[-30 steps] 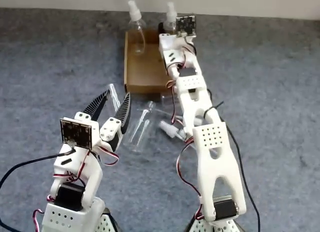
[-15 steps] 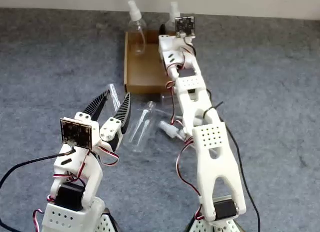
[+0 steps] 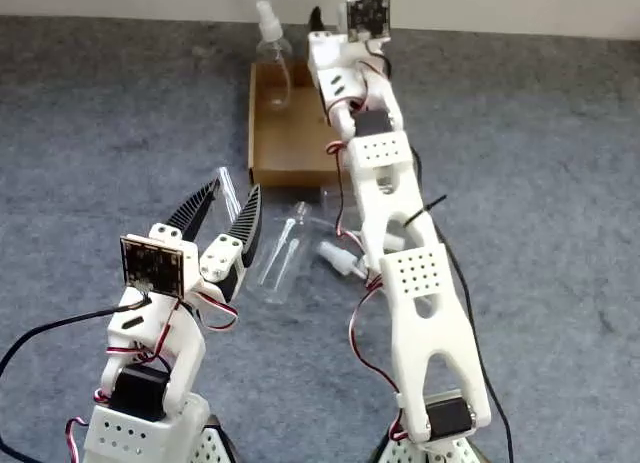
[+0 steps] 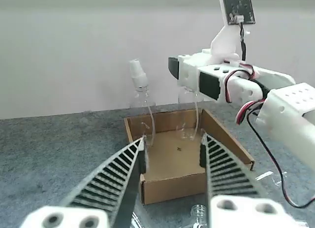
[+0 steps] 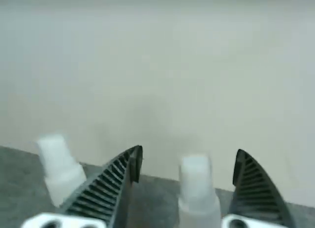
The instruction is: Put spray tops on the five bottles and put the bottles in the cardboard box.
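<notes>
- Right tool (image 5: 189, 151) hangs spread open at the far end of the cardboard box (image 3: 290, 153). A white spray top (image 5: 197, 188) sits between its fingers, and contact cannot be made out. From the high view its own arm covers most of it.
- Left tool (image 3: 236, 186) is partly open and grasps nothing, raised over the near part of the grey bench (image 3: 520, 163).
- Two bottles stand upright at the box's far end. The first bottle (image 4: 142, 110) is in plain sight with its sprayer on. The second bottle (image 4: 188, 112) has its top hidden behind the right arm.
- One topless bottle (image 3: 283, 251) lies on the bench between the arms, with loose spray tops (image 3: 338, 256) just beside it.
- Another clear bottle (image 3: 228, 195) shows between the left tool's fingers, its outline faint.
</notes>
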Tool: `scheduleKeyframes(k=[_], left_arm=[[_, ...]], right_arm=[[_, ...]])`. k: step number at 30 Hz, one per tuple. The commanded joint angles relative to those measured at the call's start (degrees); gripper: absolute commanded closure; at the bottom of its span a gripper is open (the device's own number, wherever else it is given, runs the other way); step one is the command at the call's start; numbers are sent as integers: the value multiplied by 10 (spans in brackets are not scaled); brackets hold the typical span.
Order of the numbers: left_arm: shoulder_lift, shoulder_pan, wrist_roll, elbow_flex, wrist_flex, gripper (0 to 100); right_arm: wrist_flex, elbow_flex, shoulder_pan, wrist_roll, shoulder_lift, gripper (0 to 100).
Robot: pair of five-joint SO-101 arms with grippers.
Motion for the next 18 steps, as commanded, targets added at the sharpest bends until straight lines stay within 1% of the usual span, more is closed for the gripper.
scheduleKeyframes(k=[1, 4, 12, 18], left_arm=[[0, -5, -6, -7, -12, 832], [0, -5, -6, -7, -12, 832], [0, -7, -6, -7, -12, 832], [0, -8, -6, -7, -12, 832]], right_arm=[[113, -133, -11, 0, -18, 755], [192, -201, -12, 0, -34, 755], [424, -182, 15, 0, -142, 768], [579, -182, 21, 0, -252, 926]])
